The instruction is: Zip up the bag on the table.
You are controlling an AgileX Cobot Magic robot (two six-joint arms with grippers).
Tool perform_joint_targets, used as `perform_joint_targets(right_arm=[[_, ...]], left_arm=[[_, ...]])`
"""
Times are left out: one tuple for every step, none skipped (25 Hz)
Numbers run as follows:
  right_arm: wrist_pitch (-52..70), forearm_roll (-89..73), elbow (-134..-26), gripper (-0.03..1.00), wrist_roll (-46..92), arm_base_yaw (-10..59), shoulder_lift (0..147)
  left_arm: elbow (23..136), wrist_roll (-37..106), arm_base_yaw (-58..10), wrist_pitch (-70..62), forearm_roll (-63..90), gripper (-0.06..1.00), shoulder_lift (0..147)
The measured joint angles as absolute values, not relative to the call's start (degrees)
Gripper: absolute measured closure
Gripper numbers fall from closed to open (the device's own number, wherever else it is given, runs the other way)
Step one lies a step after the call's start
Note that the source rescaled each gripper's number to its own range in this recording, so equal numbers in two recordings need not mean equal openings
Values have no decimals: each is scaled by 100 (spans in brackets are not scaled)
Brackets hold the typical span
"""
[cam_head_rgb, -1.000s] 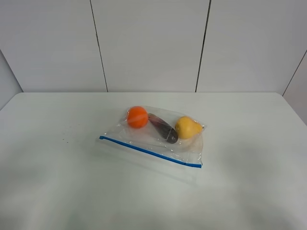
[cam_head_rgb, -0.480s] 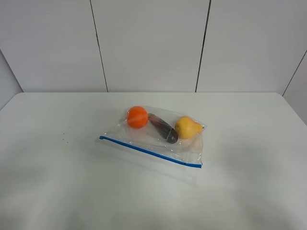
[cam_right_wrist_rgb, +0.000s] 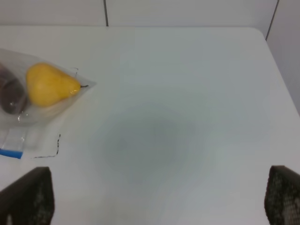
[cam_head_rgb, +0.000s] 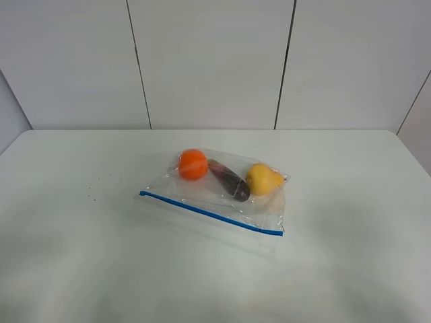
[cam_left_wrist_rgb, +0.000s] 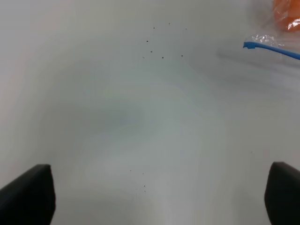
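Looking down from the high camera, we see the bag (cam_head_rgb: 222, 192) lying flat near the middle of the table (cam_head_rgb: 81, 256), its blue zipper strip (cam_head_rgb: 210, 212) running along the near edge and slanting toward the right. Neither of our arms appears in that view. Through our left wrist camera, the left gripper (cam_left_wrist_rgb: 159, 197) hangs over bare tabletop with its fingers (cam_left_wrist_rgb: 28, 194) spread wide and nothing between them; the bag sits well apart from it, only the end of the zipper strip (cam_left_wrist_rgb: 269, 47) and a sliver of the orange fruit (cam_left_wrist_rgb: 287, 11) reaching into the corner of the picture. Through our right wrist camera, the right gripper (cam_right_wrist_rgb: 159, 197) is likewise released and empty, its fingers (cam_right_wrist_rgb: 28, 194) far apart over the table (cam_right_wrist_rgb: 187, 117), with the bag's corner (cam_right_wrist_rgb: 42, 117) off to one side and not touching it. There we make out the yellow pear (cam_right_wrist_rgb: 49, 84), part of the purple fruit (cam_right_wrist_rgb: 10, 93) cut off by the frame, and the tip of the blue strip (cam_right_wrist_rgb: 10, 153). Only the dark inner tips of each gripper show, at the frame's lower corners. We cannot tell whether the zipper is sealed anywhere along its length. A few dark specks (cam_left_wrist_rgb: 159, 47) dot the table near the left gripper's view.
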State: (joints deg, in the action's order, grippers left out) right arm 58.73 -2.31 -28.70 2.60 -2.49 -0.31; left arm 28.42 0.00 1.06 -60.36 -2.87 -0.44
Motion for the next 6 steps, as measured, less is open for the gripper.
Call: perform_joint_targets(right_arm=[[5873, -231, -2870, -3, 260, -249, -31], [5873, -231, -2870, -3, 260, -249, -31], [5873, -231, -2870, -3, 260, -249, -31], [5873, -231, -2870, -3, 260, -249, -31], [5873, -231, -2870, -3, 260, -249, -31], [5873, -231, -2870, -3, 260, -249, -31]], left_arm=[[2842, 0, 106, -6036, -287, -6, -44], [2842, 0, 106, -6036, -287, -6, -44], [2842, 0, 106, -6036, -287, -6, -44], [2842, 0, 106, -6036, -287, -6, -44], [2842, 0, 106, -6036, -287, -6, -44], [2842, 0, 106, -6036, -287, -6, -44]])
